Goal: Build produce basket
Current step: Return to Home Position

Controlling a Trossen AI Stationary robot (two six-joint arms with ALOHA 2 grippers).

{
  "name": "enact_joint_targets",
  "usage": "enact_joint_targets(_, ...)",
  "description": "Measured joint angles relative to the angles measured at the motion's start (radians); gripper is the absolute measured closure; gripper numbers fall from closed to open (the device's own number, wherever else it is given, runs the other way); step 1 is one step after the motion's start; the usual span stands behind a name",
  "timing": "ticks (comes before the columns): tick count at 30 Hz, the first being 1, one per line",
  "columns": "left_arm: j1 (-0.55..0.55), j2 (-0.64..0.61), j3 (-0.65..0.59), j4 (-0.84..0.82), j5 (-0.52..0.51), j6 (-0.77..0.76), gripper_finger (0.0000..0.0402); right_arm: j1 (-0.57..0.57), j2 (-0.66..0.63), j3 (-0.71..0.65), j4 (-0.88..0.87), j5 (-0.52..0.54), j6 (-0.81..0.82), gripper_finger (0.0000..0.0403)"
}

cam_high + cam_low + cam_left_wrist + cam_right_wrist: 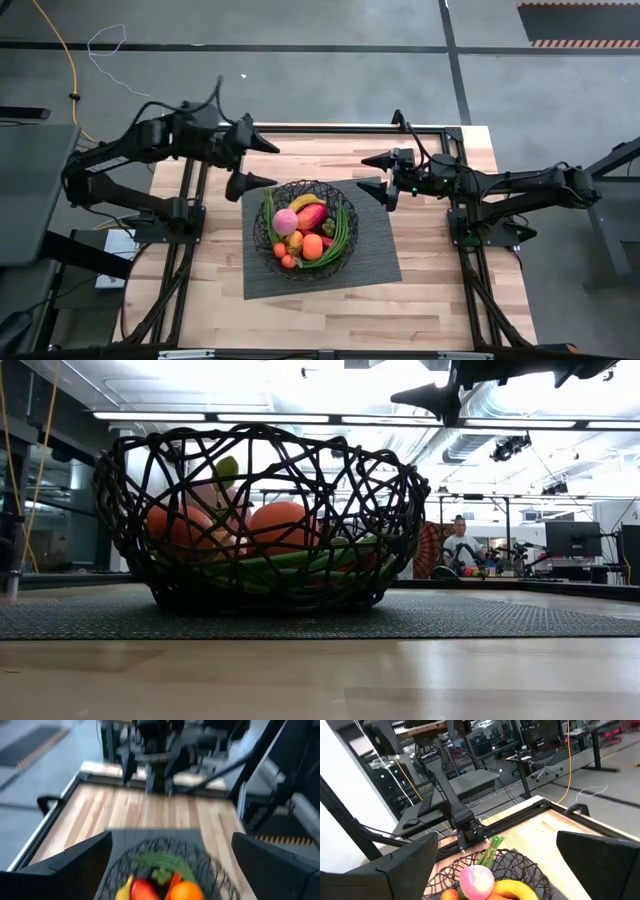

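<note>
The black wire-mesh basket [305, 228] stands on its base on the dark grey ribbed mat [370, 255] at the table's middle. It holds the produce: a yellow banana [306, 201], a red-orange mango [310, 216], a pink ball [286, 221], oranges [312, 246], small tomatoes [285, 258] and long green beans [343, 232]. My left gripper [262, 165] is open and empty, raised beyond the basket's far left rim. My right gripper [377, 175] is open and empty, raised at the basket's far right. The basket also shows in the low view [262, 515].
The mat [500, 615] covers the table's middle; bare wood [200, 290] lies around it. Black frame rails [465, 270] run along the table's left and right sides. A person [460, 545] sits far off in the room behind.
</note>
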Motion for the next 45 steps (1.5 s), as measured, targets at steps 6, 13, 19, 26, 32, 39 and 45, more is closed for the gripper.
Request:
enact_joint_targets(6, -0.034, -0.127, -0.271, 0.368, 0.002, -0.057, 0.0004, 0.0, 0.0, 0.0, 0.011, 0.0, -0.029, 0.0013)
enact_joint_targets(13, -0.032, -0.228, -0.586, 0.875, -0.098, -0.188, 0.0005, 0.0, 0.0, 0.0, 0.011, 0.0, -0.033, 0.0013)
enact_joint_targets(19, -0.033, -0.232, -0.623, 0.87, -0.107, -0.193, 0.0005, 0.0, 0.0, 0.0, 0.011, 0.0, -0.083, 0.0013)
enact_joint_targets(26, -0.032, -0.2, -0.623, 0.856, -0.083, -0.262, 0.0005, 0.0, 0.0, 0.0, 0.022, -0.007, -0.084, 0.0013)
enact_joint_targets(32, -0.033, -0.2, -0.623, 0.757, -0.054, -0.264, 0.0005, 0.0, 0.0, 0.008, 0.037, -0.071, -0.059, 0.0013)
enact_joint_targets(39, -0.041, -0.2, -0.623, 0.697, -0.054, -0.22, 0.0008, 0.0, 0.0, 0.028, 0.038, -0.106, -0.102, 0.0013)
enact_joint_targets(45, -0.06, -0.201, -0.623, 0.697, -0.046, -0.268, 0.0065, 0.0, 0.0, 0.028, 0.037, -0.106, -0.104, 0.0013)
